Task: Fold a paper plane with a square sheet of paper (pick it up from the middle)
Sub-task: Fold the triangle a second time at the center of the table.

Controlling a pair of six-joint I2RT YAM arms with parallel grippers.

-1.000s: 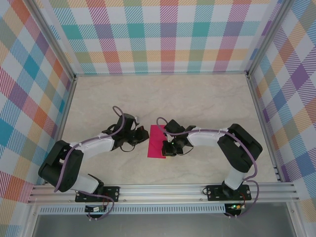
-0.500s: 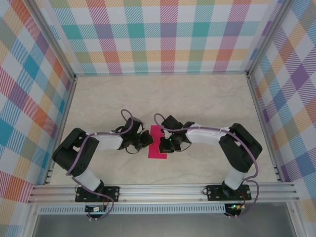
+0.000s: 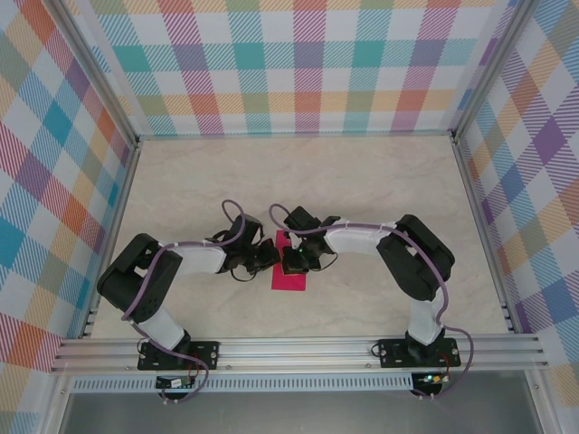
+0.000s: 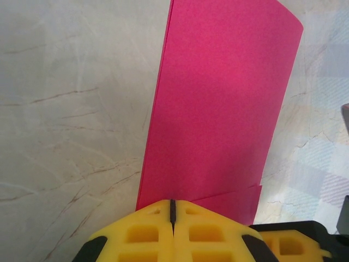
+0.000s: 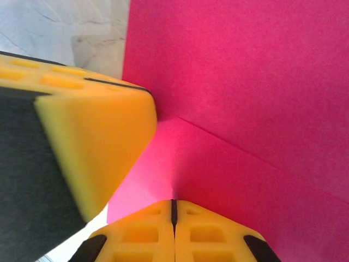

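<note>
A thin magenta-pink sheet of paper (image 3: 289, 280), folded into a narrow upright rectangle, lies flat on the pale, marble-patterned table (image 3: 380, 181) near the middle of the workspace, between the two arms and a little toward their bases. The pastel plaid walls (image 3: 308, 72) stand well apart from it on three sides. The left gripper (image 3: 270, 258) reaches in from the left and sits at the paper's left edge, while the right gripper (image 3: 291, 264) comes from the right and rests over the sheet's upper half; the two heads are just beside each other. In the left wrist view the left gripper (image 4: 172, 210) has its yellow fingers pressed together with only a thin seam between them, their tips at the near edge of the sheet of paper (image 4: 218, 109), where a small flap of an upper layer shows. In the right wrist view the right gripper (image 5: 173, 210) is likewise closed tight, tips down on the sheet of paper (image 5: 245, 71), with nothing pinched between them. A slanting layer edge crosses the pink surface there, and one yellow padded finger (image 5: 92, 142) of the left gripper stands close at the left, over the paper's border.
</note>
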